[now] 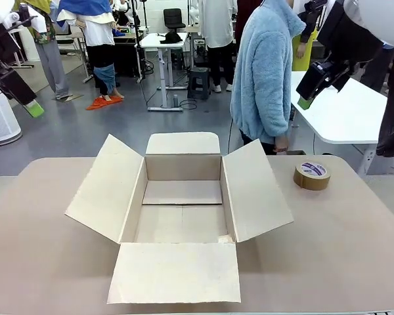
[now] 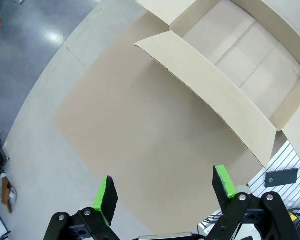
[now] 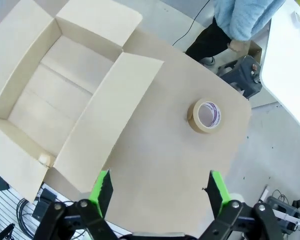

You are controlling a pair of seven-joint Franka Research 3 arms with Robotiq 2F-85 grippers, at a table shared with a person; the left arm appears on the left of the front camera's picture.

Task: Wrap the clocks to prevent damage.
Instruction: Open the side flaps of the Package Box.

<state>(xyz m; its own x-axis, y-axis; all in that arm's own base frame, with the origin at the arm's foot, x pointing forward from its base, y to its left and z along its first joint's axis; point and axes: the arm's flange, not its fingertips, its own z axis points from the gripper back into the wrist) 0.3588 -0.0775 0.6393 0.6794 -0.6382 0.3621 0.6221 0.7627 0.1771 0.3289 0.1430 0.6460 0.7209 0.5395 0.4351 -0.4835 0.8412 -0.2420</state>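
a pale brown table (image 1: 354, 249) takes up the foreground, with a busy workshop of white desks and standing people behind it. nearest the robot lies the front flap of an open cardboard box (image 1: 174, 272). its four flaps are folded outward and its floor is bare. the box sits at the middle of the table, between the two arms, with its longer side running front to back. the clocks are not in the box or on the table, and where they are cannot be told from here. further back on the robot's right, well apart from the box, a roll of brown tape (image 1: 312, 176) lies flat with its hole facing up. the left gripper (image 2: 163, 182) hangs high over bare table left of the box, fingers spread wide and holding nothing. the right gripper (image 3: 158, 180) is likewise raised and spread, empty, above the stretch between box and tape, so the right arm is likely the nearer one to the roll. beyond the far edge stands a person (image 1: 266, 72) in a fluffy blue jacket, one hand (image 1: 282, 143) hanging just behind the table.
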